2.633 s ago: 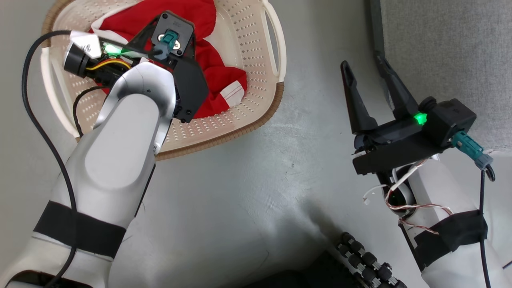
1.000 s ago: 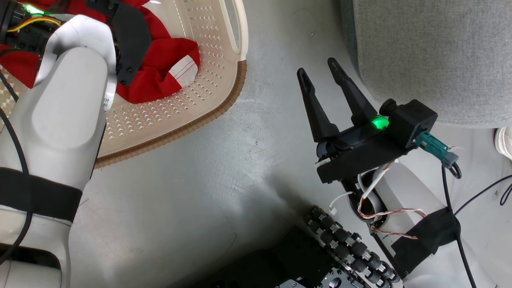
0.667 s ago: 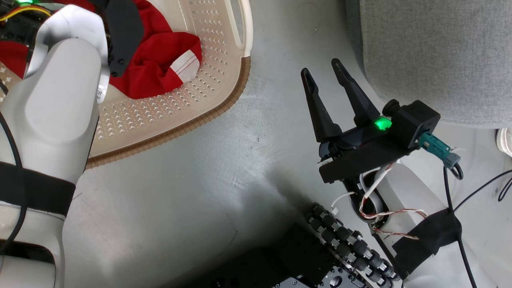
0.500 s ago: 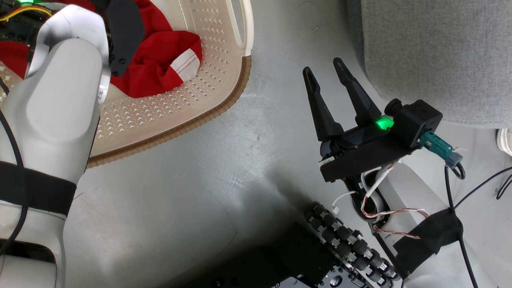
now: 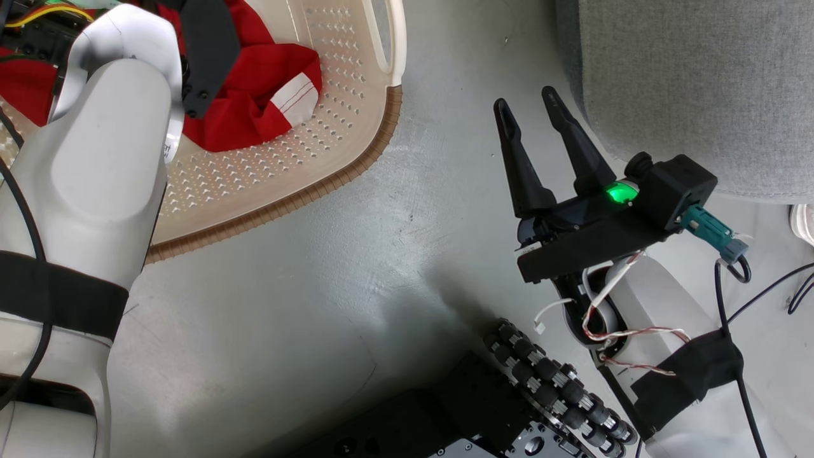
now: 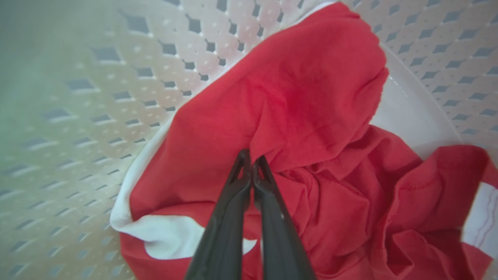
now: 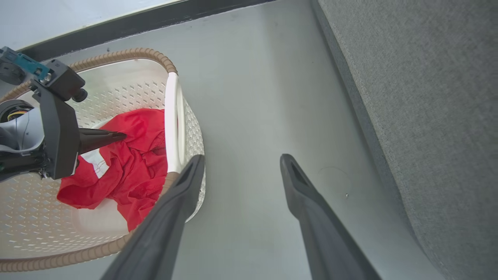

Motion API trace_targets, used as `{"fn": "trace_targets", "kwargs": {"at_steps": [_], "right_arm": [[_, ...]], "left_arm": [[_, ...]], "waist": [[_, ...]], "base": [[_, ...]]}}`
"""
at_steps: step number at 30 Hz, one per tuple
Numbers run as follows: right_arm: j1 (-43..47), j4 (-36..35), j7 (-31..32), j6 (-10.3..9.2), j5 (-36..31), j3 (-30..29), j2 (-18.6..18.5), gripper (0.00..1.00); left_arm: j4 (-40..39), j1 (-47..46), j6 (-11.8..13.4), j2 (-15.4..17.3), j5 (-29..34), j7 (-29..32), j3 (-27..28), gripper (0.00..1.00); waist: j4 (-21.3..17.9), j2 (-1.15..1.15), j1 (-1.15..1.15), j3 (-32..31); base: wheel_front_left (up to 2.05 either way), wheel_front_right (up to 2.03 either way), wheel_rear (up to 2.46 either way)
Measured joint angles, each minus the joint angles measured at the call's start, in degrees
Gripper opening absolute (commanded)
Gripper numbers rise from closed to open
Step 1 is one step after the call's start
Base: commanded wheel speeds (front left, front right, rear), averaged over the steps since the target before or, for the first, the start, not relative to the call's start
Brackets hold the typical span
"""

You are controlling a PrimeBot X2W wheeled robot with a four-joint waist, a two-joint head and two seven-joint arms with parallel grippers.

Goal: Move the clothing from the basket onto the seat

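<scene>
The red clothing (image 5: 254, 95) with white striped cuffs lies bunched in the cream perforated basket (image 5: 343, 172) on the floor. In the left wrist view my left gripper (image 6: 252, 159) is shut, its tips pinching a fold of the clothing (image 6: 303, 97) in the middle of the heap. The right wrist view shows that gripper (image 7: 116, 136) reaching into the clothing (image 7: 132, 167) in the basket (image 7: 173, 112). My right gripper (image 5: 524, 98) hangs open and holds nothing over the floor, between the basket and the grey seat (image 5: 687, 83). Its fingertips spread wide in its own view (image 7: 242, 159), beside the seat (image 7: 428, 97).
Grey floor (image 5: 356, 273) runs between basket and seat. The robot's base with black rollers (image 5: 553, 388) sits at the bottom. Cables (image 5: 763, 299) trail at the lower right, and a white object (image 5: 802, 222) lies at the right edge. A dark skirting (image 7: 155, 19) lines the far wall.
The head camera has swung right since the earliest frame. My left gripper has closed on the red fabric. The right gripper stays open.
</scene>
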Motion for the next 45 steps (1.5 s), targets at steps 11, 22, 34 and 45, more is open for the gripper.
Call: {"fn": "trace_targets", "kwargs": {"at_steps": [11, 22, 34, 45], "right_arm": [[-1.8, 2.3, 0.0, 0.83, -1.9, -1.8, 0.2, 1.0], [-1.2, 5.8, 0.0, 1.53, -6.3, -9.5, -2.6, 1.0], [3.6, 7.1, 0.0, 2.02, -8.4, -14.1, -4.9, 1.0], [9.6, 8.1, 0.0, 2.09, -9.8, -17.9, -6.1, 1.0]], "left_arm": [[0.3, 3.6, 0.7, -0.5, -3.8, -7.7, 3.7, 0.0], [-0.1, 10.2, 1.0, -6.7, -10.1, -18.0, 8.3, 0.0], [-0.5, 17.9, 0.4, -9.2, -17.3, -28.4, 12.0, 0.0], [-1.1, 24.8, -2.2, -10.1, -21.5, -35.9, 12.4, 0.0]], "waist": [[-0.6, 0.0, 0.0, -2.1], [3.2, 0.0, -0.02, -8.5], [10.6, 0.0, -0.01, -17.2], [16.3, 0.01, -0.01, -26.6]], "base": [[0.0, 0.0, 0.0], [0.0, 0.0, 0.0], [0.0, 0.0, 0.0], [0.0, 0.0, 0.0]]}}
